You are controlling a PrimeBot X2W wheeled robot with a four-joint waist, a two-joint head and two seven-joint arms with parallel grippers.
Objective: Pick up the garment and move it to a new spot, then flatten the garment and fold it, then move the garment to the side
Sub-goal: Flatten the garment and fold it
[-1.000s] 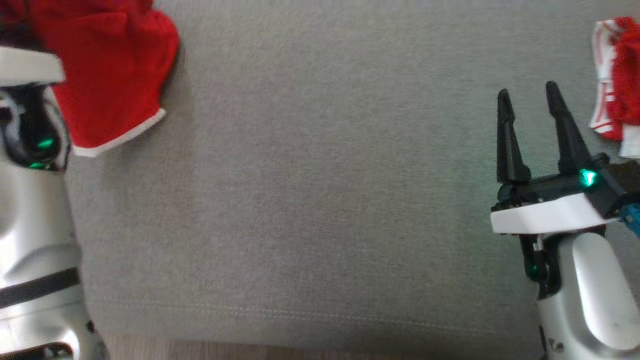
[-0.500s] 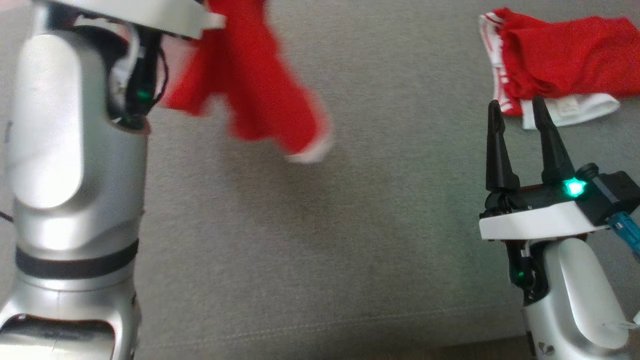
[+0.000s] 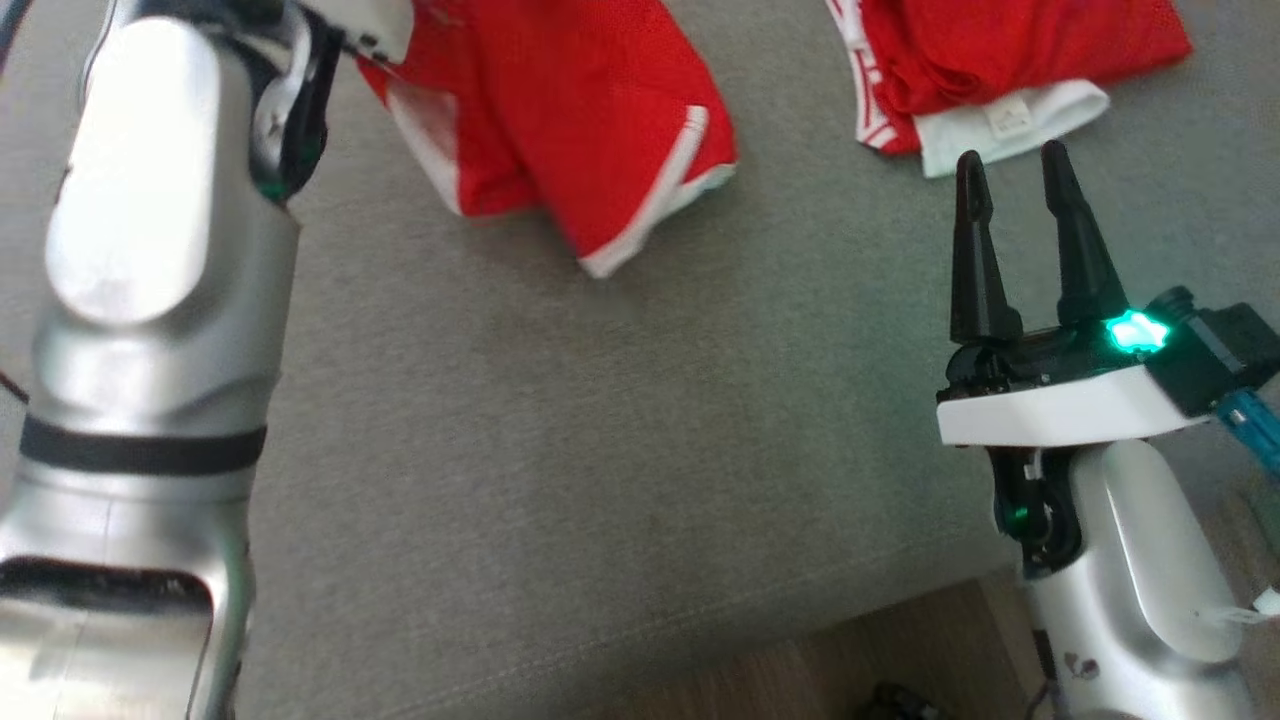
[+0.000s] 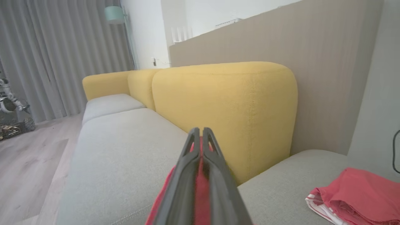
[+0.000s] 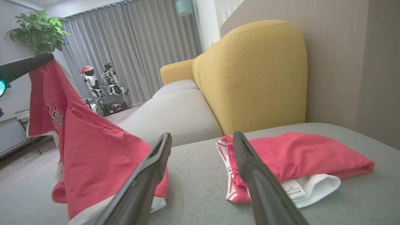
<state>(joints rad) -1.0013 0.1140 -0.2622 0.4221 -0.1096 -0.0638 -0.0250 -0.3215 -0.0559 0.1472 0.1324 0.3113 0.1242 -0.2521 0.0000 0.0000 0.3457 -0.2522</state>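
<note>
Two red garments (image 3: 560, 120) (image 3: 1000, 50), two end effectors (image 3: 1012, 158) (image 4: 200, 130), one sofa (image 3: 600, 450), one plant (image 5: 39, 29)

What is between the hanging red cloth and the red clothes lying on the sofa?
Nothing but bare grey sofa cushion, as the head view shows, between the hanging red white-trimmed garment and the folded red-and-white clothes.

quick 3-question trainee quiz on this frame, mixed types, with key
1. True or false: the right gripper is shut on cloth.
2. What does the left gripper hold? A) the hanging red garment B) a white towel C) nothing
3. Short answer: what colour is the sofa backrest?
Key: 1 false, its jaws stand open and empty. 2 A. 3 yellow.
</note>
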